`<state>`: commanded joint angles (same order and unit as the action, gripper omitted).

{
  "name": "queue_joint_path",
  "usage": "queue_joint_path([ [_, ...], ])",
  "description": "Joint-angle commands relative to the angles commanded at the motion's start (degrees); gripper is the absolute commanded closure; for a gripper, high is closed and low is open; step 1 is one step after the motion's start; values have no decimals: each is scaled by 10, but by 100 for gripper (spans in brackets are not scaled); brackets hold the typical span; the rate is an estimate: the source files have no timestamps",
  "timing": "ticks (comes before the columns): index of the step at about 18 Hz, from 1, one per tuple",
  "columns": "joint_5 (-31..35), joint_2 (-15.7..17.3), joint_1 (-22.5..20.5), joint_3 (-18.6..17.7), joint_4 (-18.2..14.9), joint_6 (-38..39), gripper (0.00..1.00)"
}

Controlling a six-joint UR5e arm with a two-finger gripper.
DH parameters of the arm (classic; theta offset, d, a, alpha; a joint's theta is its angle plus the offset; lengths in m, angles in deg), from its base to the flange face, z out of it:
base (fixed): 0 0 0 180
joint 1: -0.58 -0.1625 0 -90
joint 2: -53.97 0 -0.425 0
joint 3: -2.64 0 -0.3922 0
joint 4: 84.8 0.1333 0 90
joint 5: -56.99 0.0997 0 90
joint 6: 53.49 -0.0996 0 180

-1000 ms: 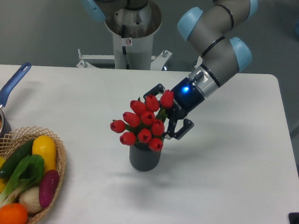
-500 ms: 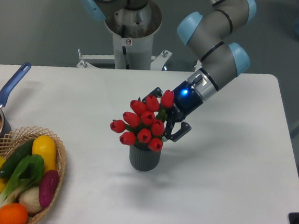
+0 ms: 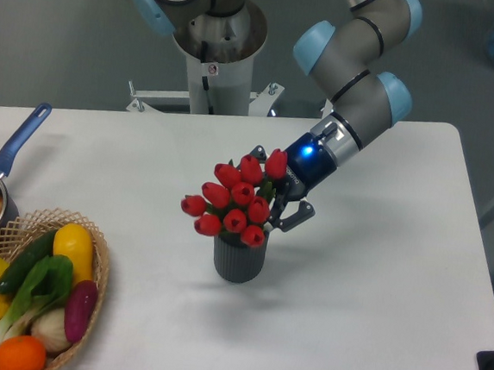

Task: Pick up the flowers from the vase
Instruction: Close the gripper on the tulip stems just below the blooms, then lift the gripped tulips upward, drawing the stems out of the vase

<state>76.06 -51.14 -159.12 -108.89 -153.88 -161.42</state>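
Flowers point(image 3: 235, 203) between claw point(image 3: 274, 193) fingers

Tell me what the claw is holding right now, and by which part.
Cannot be told for sure: the claw is closed in on the right side of the flowers, which sit in the vase, but the blooms hide the contact.

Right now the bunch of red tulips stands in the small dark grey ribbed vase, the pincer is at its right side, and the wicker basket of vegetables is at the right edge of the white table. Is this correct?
Not quite. The wicker basket of vegetables is at the left edge of the white table, as the fixed camera shows. The rest holds: the bunch of red tulips stands in the small dark grey ribbed vase, with the pincer at its right side.
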Motion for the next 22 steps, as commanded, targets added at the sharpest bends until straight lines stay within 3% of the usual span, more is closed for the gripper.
queue_joint_path([
  [22, -104, 10, -15, -7, -2, 10, 41],
])
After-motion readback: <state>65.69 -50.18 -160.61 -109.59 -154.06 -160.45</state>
